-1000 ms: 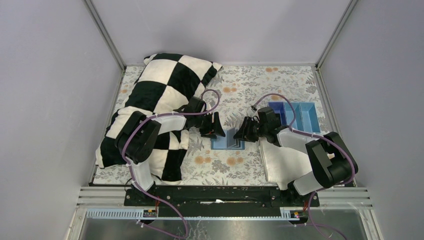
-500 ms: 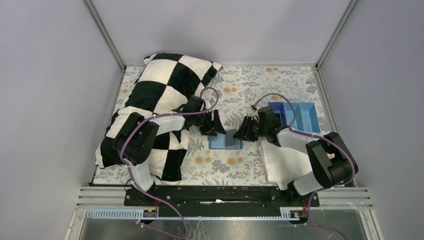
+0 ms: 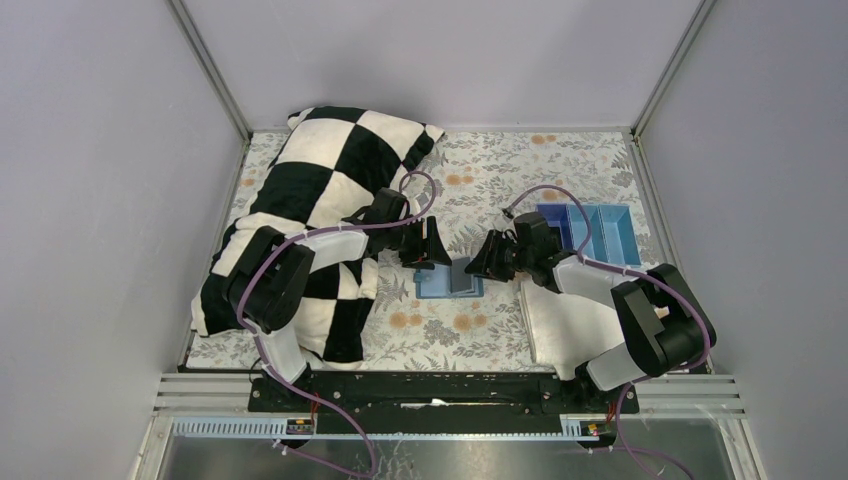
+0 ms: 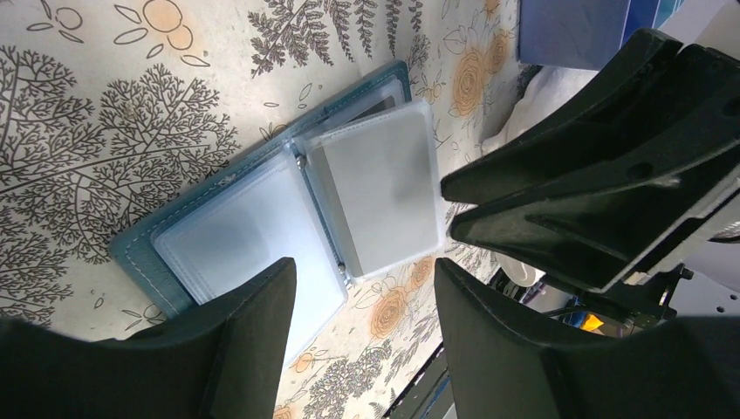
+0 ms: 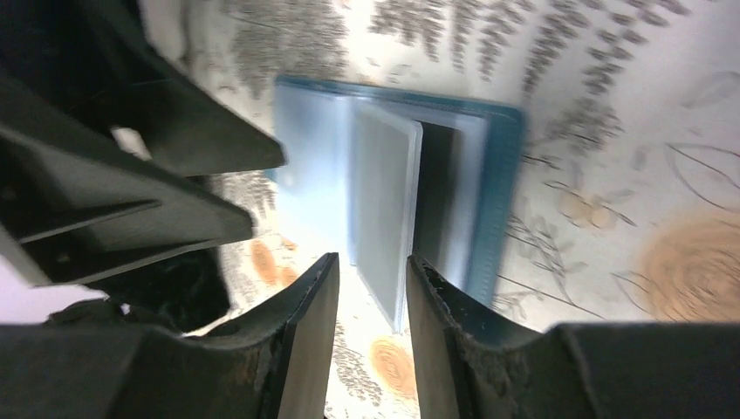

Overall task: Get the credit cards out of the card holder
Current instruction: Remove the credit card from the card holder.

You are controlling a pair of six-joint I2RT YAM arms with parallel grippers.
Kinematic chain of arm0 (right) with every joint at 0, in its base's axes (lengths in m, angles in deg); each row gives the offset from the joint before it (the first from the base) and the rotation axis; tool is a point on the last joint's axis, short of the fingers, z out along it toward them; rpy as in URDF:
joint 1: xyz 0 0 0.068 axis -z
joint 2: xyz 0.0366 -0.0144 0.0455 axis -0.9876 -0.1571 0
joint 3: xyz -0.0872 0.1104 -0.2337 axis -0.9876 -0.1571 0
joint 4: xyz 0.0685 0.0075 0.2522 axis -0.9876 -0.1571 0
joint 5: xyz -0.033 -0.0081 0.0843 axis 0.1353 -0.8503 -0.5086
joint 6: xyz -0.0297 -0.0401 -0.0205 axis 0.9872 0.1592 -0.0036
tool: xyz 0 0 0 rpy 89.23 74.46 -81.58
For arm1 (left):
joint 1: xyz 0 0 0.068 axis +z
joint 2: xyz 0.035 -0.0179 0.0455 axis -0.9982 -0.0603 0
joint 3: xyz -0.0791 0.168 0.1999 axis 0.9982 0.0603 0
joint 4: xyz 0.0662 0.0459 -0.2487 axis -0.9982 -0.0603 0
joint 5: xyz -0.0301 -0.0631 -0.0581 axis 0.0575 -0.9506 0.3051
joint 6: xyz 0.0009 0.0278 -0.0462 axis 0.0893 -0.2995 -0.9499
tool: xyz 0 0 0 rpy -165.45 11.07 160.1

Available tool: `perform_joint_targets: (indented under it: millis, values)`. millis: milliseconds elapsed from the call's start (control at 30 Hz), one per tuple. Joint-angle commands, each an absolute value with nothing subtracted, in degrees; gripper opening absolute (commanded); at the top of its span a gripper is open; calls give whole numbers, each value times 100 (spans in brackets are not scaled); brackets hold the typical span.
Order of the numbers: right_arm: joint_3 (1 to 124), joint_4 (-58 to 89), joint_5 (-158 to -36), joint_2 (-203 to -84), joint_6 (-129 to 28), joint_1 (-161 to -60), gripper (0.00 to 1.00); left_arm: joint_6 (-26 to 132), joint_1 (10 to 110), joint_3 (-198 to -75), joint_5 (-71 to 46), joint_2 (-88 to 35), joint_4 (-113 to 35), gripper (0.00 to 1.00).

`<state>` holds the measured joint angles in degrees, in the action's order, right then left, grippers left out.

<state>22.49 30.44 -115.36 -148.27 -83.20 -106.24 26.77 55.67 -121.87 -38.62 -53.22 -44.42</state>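
The light-blue card holder (image 3: 432,287) lies open on the floral cloth between my two grippers. One clear sleeve leaf (image 4: 375,196) stands raised from its spine, and a grey credit card shows through it. In the right wrist view a dark card (image 5: 434,188) sits in the pocket behind that leaf (image 5: 384,209). My left gripper (image 3: 432,252) hovers over the holder's left half, open (image 4: 365,266) with nothing between its fingers. My right gripper (image 3: 484,263) is at the holder's right edge. Its jaws (image 5: 372,259) stand narrowly apart, with the leaf's free edge in the gap, not pinched.
A black-and-white checkered pillow (image 3: 320,190) lies under and behind the left arm. A bright blue tray (image 3: 592,230) with compartments stands at the back right. A white cloth (image 3: 570,320) lies beneath the right arm. Grey walls enclose the table.
Both grippers and the holder have shifted slightly left. The raised leaf leans a bit lower, and the right jaws have narrowed a little.
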Motion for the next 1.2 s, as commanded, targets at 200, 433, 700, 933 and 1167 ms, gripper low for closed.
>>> perform_joint_targets:
  millis: [200, 433, 700, 933, 1167]
  values:
    - [2442, 2179, -10450, -14720, -8235, -10680, 42, 2689, 5597, -12314, -3844, -5429, -4460, 64]
    - [2440, 2704, -10992, -14852, -8408, -10687, 41, 2662, 5595, -12327, -3785, -5542, -4470, 64]
    - [2422, 3093, -11141, -15281, -8516, -10730, 40, 2671, 5596, -12284, -3800, -5575, -4456, 63]
    - [2323, 3290, -11290, -15512, -8563, -10750, 40, 2675, 5596, -12288, -3817, -5618, -4448, 63]
    - [2253, 3685, -11665, -15399, -8711, -10750, 40, 2678, 5596, -12324, -3882, -5756, -4424, 63]
